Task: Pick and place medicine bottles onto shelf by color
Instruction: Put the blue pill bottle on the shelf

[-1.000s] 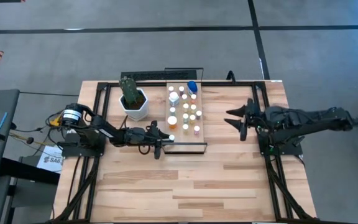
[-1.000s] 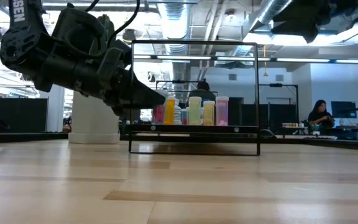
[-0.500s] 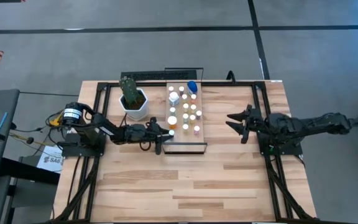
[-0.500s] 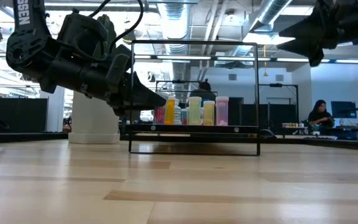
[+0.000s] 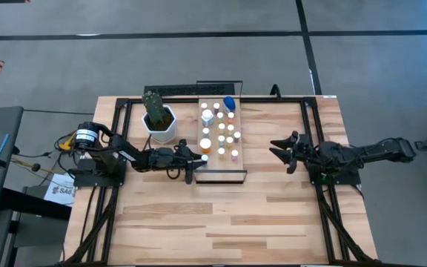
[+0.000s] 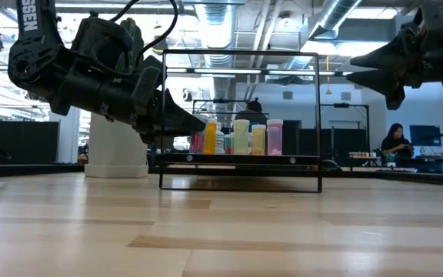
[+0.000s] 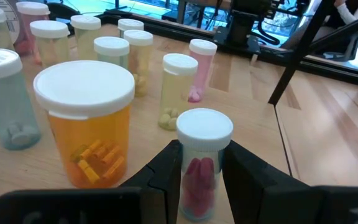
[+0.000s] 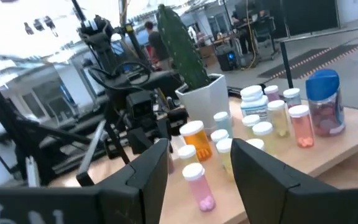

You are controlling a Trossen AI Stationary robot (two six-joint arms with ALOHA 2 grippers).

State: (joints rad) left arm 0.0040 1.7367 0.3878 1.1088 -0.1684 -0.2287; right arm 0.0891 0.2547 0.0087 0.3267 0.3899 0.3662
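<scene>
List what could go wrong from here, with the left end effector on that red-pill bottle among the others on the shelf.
1. The left end effector grips the red-pill bottle high, right beside the orange bottle; lifting or turning could knock it over.
2. The bottle stands near the shelf front edge; a slip could drop it onto the table.

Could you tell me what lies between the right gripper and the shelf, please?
Nothing: in the high view, only bare tabletop separates the open right gripper from the shelf. The bottles stand on the shelf itself.
</scene>
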